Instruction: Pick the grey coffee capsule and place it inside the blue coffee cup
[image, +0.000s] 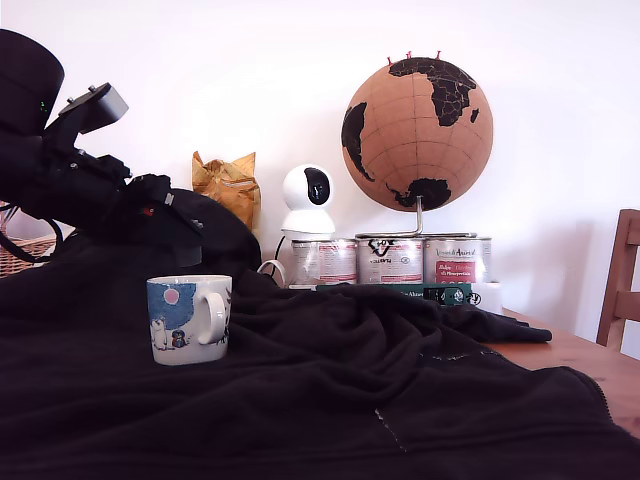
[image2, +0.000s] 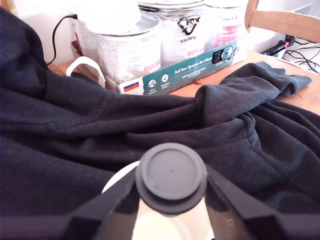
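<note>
The gripper (image2: 171, 200) is clamped on the grey coffee capsule (image2: 171, 176), its flat round face toward the wrist camera, with a white rim just behind it. In the exterior view the blue coffee cup (image: 189, 318) stands upright on the dark blanket (image: 330, 390) at the left, silver tins (image: 390, 260) far behind.

A dark cloth (image: 330, 390) draped the wooden bench (image: 590, 365). Behind it, three silver tins (image: 390, 260) stood in a row, a cork globe (image: 418, 120) at their 12 o'clock, a white camera (image: 308, 200) at their 10 o'clock.
</note>
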